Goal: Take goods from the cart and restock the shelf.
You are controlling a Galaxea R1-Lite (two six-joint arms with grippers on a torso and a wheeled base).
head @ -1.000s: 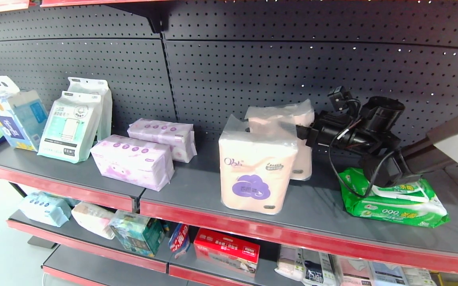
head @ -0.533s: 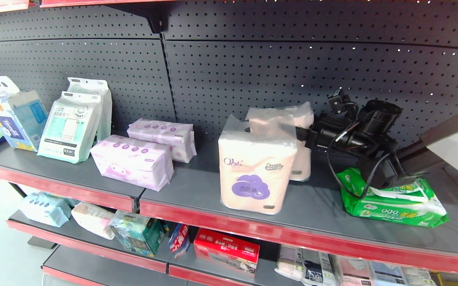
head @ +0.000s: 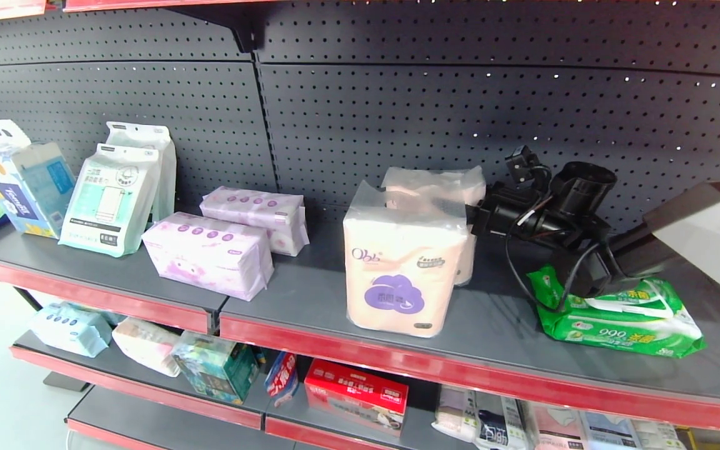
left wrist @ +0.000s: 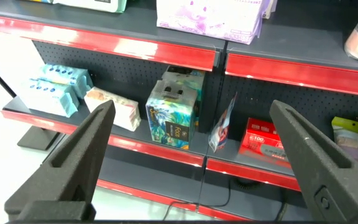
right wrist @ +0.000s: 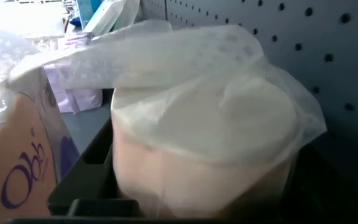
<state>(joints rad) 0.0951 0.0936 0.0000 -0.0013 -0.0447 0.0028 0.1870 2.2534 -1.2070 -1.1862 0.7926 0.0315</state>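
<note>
Roll pack (head: 435,184) sits clamped in the right claw (head: 475,215), just behind the front pack (head: 400,262).

Dark shelf (head: 310,294), tissue packs (head: 210,253), roll pack (head: 400,262) (upright), green wipes (head: 616,325)

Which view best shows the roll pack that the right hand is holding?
The right wrist view: the rear roll pack sits close up between the fingers of the right hand. The head view has it half hidden behind the front roll pack. The left wrist view faces a lower shelf.
</note>
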